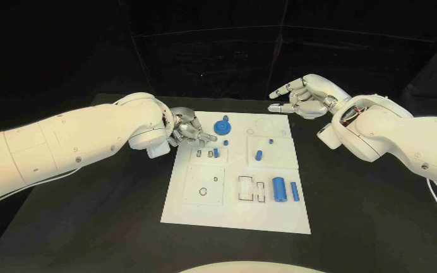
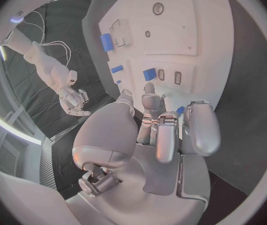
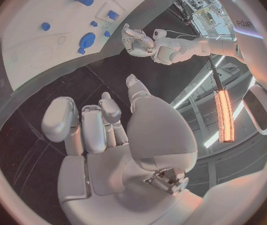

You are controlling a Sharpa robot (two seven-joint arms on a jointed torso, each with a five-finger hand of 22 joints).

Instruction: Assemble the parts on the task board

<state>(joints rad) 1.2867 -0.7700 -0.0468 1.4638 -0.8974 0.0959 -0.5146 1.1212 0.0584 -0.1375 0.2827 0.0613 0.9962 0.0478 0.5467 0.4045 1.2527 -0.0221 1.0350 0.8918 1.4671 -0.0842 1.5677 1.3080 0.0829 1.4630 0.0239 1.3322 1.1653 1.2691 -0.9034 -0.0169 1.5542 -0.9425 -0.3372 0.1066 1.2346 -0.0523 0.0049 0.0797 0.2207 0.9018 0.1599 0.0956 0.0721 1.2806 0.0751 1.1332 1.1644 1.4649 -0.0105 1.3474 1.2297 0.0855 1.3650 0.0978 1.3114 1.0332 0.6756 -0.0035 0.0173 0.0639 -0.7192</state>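
Observation:
The white task board (image 1: 239, 217) lies mid-table. On it are a round blue part (image 1: 221, 126) at the far end, small blue parts (image 1: 259, 155) near the middle, and two blue cylinders (image 1: 285, 189) side by side at the near right. My left hand (image 1: 189, 131) hovers at the board's far left corner, fingers loosely bent toward the round part, holding nothing. A bit of blue (image 2: 180, 110) shows behind its fingers (image 2: 196, 127). My right hand (image 1: 306, 100) hangs just beyond the far right corner, fingers half curled, holding nothing. The round part (image 3: 86, 40) also shows in the right wrist view.
The board carries several outlined slots and raised white plates (image 1: 205, 186). Black table (image 1: 364, 222) surrounds the board on all sides. The right hand (image 2: 74, 101) appears in the left wrist view, and the left hand (image 3: 137, 40) in the right wrist view.

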